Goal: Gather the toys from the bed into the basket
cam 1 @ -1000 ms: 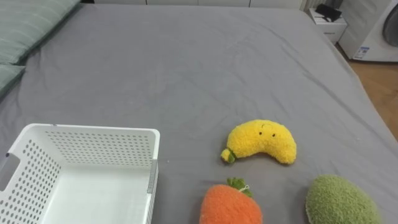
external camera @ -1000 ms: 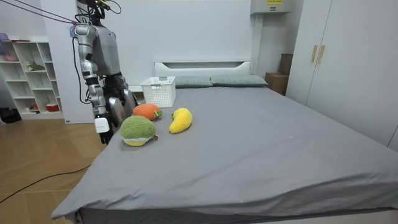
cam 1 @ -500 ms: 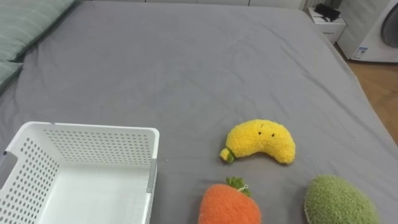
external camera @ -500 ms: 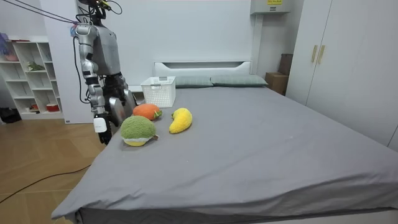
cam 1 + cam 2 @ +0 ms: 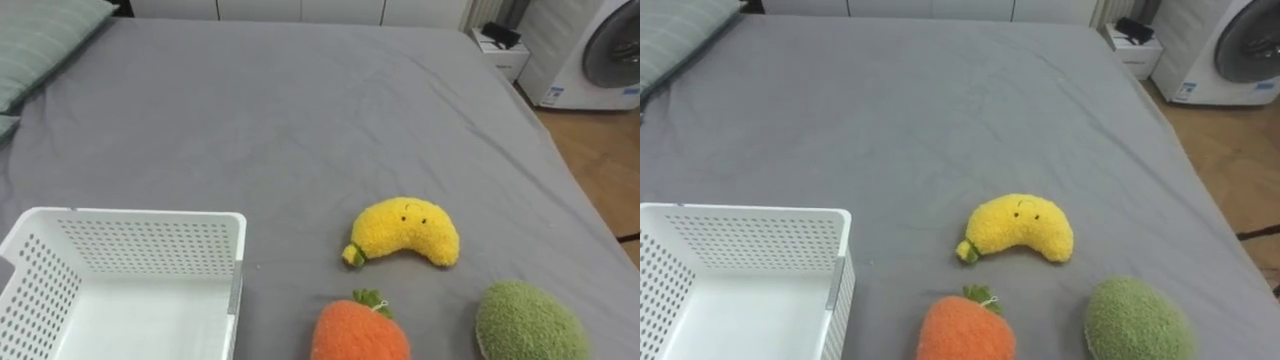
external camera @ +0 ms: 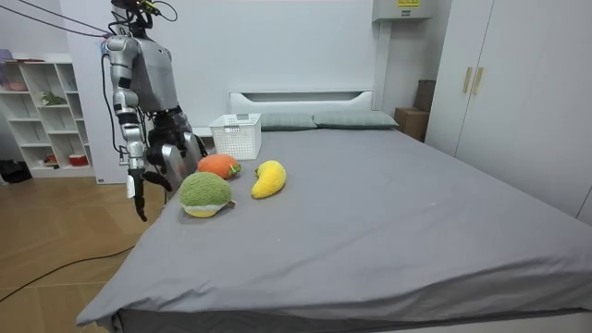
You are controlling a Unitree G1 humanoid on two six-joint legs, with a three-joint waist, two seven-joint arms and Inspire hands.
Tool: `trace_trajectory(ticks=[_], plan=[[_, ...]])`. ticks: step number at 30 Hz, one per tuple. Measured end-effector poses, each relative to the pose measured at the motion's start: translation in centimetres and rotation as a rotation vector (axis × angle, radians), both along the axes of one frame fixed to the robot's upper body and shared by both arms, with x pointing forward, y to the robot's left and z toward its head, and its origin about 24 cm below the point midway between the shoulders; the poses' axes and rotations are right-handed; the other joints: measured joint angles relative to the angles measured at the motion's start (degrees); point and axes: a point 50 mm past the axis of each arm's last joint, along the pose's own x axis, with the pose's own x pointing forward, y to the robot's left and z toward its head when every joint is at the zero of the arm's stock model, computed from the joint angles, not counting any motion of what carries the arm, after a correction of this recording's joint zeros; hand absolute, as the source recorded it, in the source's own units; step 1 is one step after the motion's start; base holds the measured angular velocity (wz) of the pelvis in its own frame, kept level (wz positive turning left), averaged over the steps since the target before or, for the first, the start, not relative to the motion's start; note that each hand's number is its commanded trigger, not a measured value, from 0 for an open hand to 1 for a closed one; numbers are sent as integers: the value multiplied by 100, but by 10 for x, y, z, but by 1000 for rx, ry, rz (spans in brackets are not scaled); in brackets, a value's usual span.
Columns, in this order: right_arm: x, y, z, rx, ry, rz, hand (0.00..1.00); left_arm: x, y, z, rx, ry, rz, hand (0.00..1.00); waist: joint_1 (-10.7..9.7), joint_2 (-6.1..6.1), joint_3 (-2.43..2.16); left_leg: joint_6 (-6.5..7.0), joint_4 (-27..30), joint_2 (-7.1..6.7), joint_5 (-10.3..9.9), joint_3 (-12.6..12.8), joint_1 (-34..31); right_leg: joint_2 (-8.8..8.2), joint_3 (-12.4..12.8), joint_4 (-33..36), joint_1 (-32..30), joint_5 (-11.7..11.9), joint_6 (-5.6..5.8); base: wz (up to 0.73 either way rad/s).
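Observation:
Three plush toys lie on the grey bed [image 5: 300, 110] in front of me: a yellow banana [image 5: 405, 232], an orange carrot [image 5: 360, 332] at the near edge, and a round green toy [image 5: 528, 322] to its right. A white perforated basket [image 5: 130, 216] stands empty at my left. In the room view I stand at the bed's side, by the carrot [image 6: 216, 166] and the green toy [image 6: 204, 193]. My right hand [image 6: 138, 192] hangs beside my hip with straight fingers, off the bed and holding nothing.
Green pillows [image 5: 40, 40] lie at the far left of the bed. Beyond the bed's right edge are a wood floor, a small nightstand [image 5: 495, 42] and a washing machine [image 5: 600, 50]. A white shelf unit [image 6: 46, 111] stands behind me, wardrobes [image 6: 518, 92] across the room.
My right arm has swung a little out from my body toward the room view's left. The eye view has shifted slightly. Toys and basket lie as before.

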Motion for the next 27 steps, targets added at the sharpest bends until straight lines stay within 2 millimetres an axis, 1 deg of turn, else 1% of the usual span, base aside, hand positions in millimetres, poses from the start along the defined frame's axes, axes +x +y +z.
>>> trace_trajectory(ticks=[1,3,5,6,7,9,10,12,13,15,16,17,18,19,21,24,25,27], plan=[[3,-3,1,-15,-6,2,0,0,0,0,2,-1,0,0,-24,-6,-1,0,-1,-2,0,21,7,-6,8,32,-14,-8,-3,-12],[22,-19,10,-88,-64,8,0,-3,2,1,8,1,0,0,-104,-21,0,1,-4,7,-1,71,2,-7,34,39,-27,-10,2,-7],[33,-31,17,-145,-94,25,0,-5,3,2,12,4,2,0,-108,-41,-11,3,-3,3,-2,90,-9,-10,33,39,-35,-9,2,-2],[39,-36,20,-172,-103,34,0,-4,4,2,15,2,-3,0,-104,-70,-20,2,-2,2,-1,94,-15,-9,32,40,-40,-7,1,0],[43,-38,22,-185,-112,37,0,-4,4,2,16,0,-3,0,-96,-84,-23,2,-2,3,-1,97,-14,-7,32,44,-42,-2,-1,0],[59,-43,30,-237,-159,58,0,-5,4,2,15,0,-2,0,-70,-102,-34,2,4,2,0,117,-11,5,72,46,-66,2,-1,-7],[63,-44,32,-252,-170,71,0,-5,4,2,14,0,-3,0,-65,-101,-35,3,3,0,0,118,-13,6,79,49,-76,3,-1,-7],[80,-49,43,-319,-209,119,0,-4,4,2,16,-1,-5,0,-6,-98,-37,3,4,0,0,118,-76,6,91,67,-165,5,2,-7],[84,-50,46,-334,-222,131,0,-3,4,2,17,-2,-6,0,11,-94,-38,4,4,0,1,119,-84,6,90,66,-187,8,3,0],[98,-54,57,-394,-268,181,0,-5,4,2,17,3,-6,0,29,-92,-35,4,-2,0,1,118,-93,7,95,46,-195,10,3,0],[101,-55,60,-410,-275,193,0,-5,4,2,17,3,-6,0,44,-93,-34,4,-3,0,1,117,-96,9,96,39,-195,10,3,0],[108,-56,65,-441,-297,216,0,-6,4,3,17,3,-6,0,54,-94,-34,4,-4,0,1,123,-103,10,95,35,-196,10,2,0],[117,-57,73,-479,-325,250,0,-6,4,3,15,1,-9,0,74,-75,-43,4,-2,0,1,127,-108,8,89,45,-195,11,2,0],[122,-56,77,-499,-340,269,0,-4,4,3,15,-4,-10,0,79,-69,-45,4,-2,-2,1,129,-111,7,89,45,-197,11,3,0],[142,-51,90,-560,-395,359,0,-3,5,3,17,-5,-16,0,82,-72,-35,4,6,-1,1,130,-111,5,89,31,-209,11,3,0],[159,-42,102,-596,-462,431,0,7,3,2,15,-30,-43,0,153,-58,-39,4,12,-1,1,126,-110,3,89,36,-215,10,4,0],[162,-40,105,-607,-478,446,0,8,3,3,15,-33,-50,0,181,-58,-39,4,10,-1,1,125,-110,4,91,35,-215,10,4,0],[174,-35,120,-655,-540,501,0,9,3,3,16,-34,-59,0,203,-37,-44,4,2,2,1,117,-105,5,87,34,-207,10,4,0]])
